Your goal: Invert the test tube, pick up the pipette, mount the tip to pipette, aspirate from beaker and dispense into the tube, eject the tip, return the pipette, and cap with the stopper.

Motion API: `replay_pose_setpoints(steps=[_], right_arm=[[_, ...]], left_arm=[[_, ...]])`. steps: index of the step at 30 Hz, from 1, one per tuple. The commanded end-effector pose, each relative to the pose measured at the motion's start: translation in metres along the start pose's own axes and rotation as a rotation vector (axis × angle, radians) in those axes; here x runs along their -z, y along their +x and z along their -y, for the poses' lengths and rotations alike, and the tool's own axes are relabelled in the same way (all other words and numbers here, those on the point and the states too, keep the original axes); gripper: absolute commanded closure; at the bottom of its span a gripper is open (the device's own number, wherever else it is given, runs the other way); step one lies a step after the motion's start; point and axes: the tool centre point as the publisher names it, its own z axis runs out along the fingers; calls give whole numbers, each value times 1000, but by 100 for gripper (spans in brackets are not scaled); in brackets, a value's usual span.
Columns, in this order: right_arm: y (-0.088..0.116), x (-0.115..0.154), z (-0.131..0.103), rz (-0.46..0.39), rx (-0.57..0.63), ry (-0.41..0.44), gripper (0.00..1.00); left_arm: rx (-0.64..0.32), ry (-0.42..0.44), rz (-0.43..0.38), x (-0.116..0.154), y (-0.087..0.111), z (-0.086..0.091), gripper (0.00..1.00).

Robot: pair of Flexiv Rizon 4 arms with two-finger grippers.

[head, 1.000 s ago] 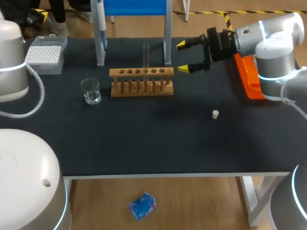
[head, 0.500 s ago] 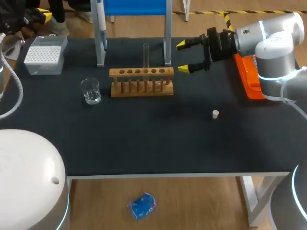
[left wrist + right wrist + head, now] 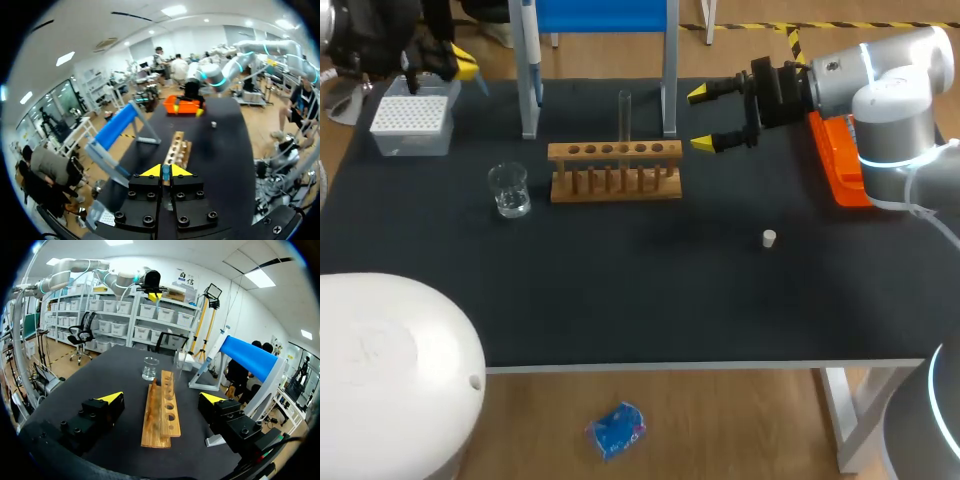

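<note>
**Status.** Test tube [image 3: 624, 112] upright in the wooden rack [image 3: 615, 170], mouth up, ahead of the right gripper [image 3: 701, 119]; inversion judged complete. Right jaws spread wide and empty, level with the rack's nearer end.

Left gripper [image 3: 165, 169] closed onto a slim blue body between its tips, judged to be a pipette tip; pipette still on the stand, not yet picked up. Tip box [image 3: 412, 122] just below and beside the left jaws, so tip mounting judged the step in hand. Cannot tell whether a tip is seated.

**Remaining.** Pick up pipette, aspirate from beaker [image 3: 508, 190], dispense into tube, eject tip, return pipette, cap. Stopper [image 3: 769, 238] loose on the table [image 3: 620, 300], well apart from both jaws, nearer the right pair.

**Obstructions.**
- Blue-topped stand [image 3: 605, 12] between the left jaws and the rack, one leg near the likely path from tip box to beaker.
- Beaker just beside the rack end farthest from the right jaws, so little clearance there.
- Orange tray [image 3: 835, 160] behind the right jaws, beside that arm.
</note>
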Motion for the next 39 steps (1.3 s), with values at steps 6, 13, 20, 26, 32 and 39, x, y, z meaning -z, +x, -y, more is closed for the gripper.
replay_pose_setpoints(steps=[6, 13, 20, 26, 32, 39], right_arm=[[0, 0, 0, -1, 1, 1, 0], [38, 27, -15, 6, 19, 16, 0], [88, 43, -30, 90, -73, -41, 0], [118, 22, -32, 109, -138, -104, 0], [134, -9, -38, 60, -120, -185, 0], [131, -30, -40, 10, -142, -248, 0]], left_arm=[[-38, -171, -375, -8, 9, -1, 100], [-38, -171, -375, -8, 9, -1, 100], [-38, -171, -375, -8, 9, -1, 100], [-38, -171, -375, -8, 9, -1, 100], [-38, -171, -375, -8, 9, -1, 100], [-38, -171, -375, -8, 9, -1, 100]])
